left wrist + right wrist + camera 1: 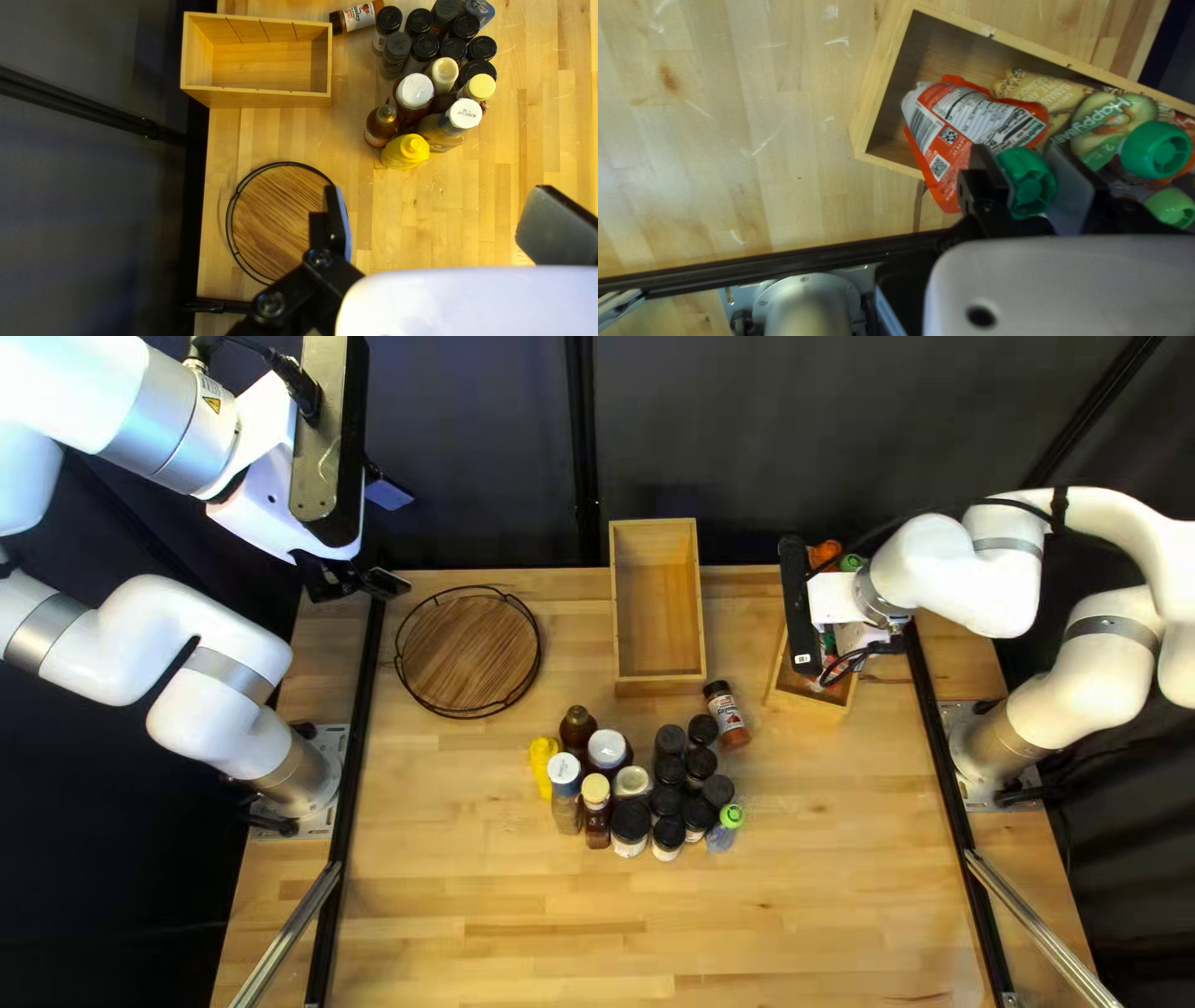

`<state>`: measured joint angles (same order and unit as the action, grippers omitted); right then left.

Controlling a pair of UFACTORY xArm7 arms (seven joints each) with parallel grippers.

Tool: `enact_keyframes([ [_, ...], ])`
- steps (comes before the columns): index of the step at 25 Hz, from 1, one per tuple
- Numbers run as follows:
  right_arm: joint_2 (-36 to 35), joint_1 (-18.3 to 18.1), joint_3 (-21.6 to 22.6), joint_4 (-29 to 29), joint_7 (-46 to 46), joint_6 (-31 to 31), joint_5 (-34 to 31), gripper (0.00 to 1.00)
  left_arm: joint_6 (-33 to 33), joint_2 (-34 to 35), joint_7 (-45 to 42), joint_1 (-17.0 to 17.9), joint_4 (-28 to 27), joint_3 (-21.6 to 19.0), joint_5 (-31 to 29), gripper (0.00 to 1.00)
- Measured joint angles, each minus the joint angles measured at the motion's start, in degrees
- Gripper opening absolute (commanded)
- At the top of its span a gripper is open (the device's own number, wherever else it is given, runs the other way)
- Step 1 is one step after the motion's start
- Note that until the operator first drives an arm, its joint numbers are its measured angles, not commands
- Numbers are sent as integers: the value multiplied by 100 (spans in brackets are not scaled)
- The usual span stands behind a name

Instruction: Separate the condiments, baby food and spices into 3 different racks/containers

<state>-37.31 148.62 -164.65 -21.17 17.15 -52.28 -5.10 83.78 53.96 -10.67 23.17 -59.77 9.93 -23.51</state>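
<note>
In the top left view, my left gripper (361, 580) hangs near the table's far left corner; my right gripper (798, 610) is over the right-hand wooden box (812, 692), fingertips hidden. The left wrist view shows my left gripper (445, 224) open, nothing between its fingers. Seen from the right wrist, my right gripper (1028, 182) is shut on the green cap (1027, 183) of a pouch. An orange pouch (965, 121) lies tilted over the wooden box's wall (871, 109), other baby food pouches (1111, 124) beside it. Condiment bottles (564, 790) and black-capped spice jars (667, 772) stand grouped mid-table.
An empty wooden box (660, 676) stands at the far edge, left of the right-hand box. A round wooden tray (468, 652) with a black wire rim is further left. One spice jar (727, 714) lies on its side near the empty box.
</note>
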Motion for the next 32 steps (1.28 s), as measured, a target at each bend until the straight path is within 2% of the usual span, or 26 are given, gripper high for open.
enact_keyframes([
  [6, 4, 154, 52, -144, -50, -190, 180, 100, 0, 0, 0, 0, 0, 0, 0, 100],
  [13, -37, 746, 302, -748, -395, -617, 967, 100, 0, 0, 0, 0, 0, 0, 0, 100],
  [18, 633, 1175, 741, -1239, -853, -209, 1649, 100, 0, 0, 0, 0, 0, 0, 0, 100],
  [22, 1318, 1313, 1202, -1607, -1242, 244, 1785, 100, 0, 0, 0, 0, 0, 0, 0, 100],
  [27, 2062, 1312, 1786, -1924, -1825, 922, 1450, 100, 0, 0, 0, 0, 0, 0, 0, 100],
  [32, 2515, 1217, 2142, -1981, -2358, 1463, 926, 100, 0, 0, 0, 0, 0, 0, 0, 100],
])
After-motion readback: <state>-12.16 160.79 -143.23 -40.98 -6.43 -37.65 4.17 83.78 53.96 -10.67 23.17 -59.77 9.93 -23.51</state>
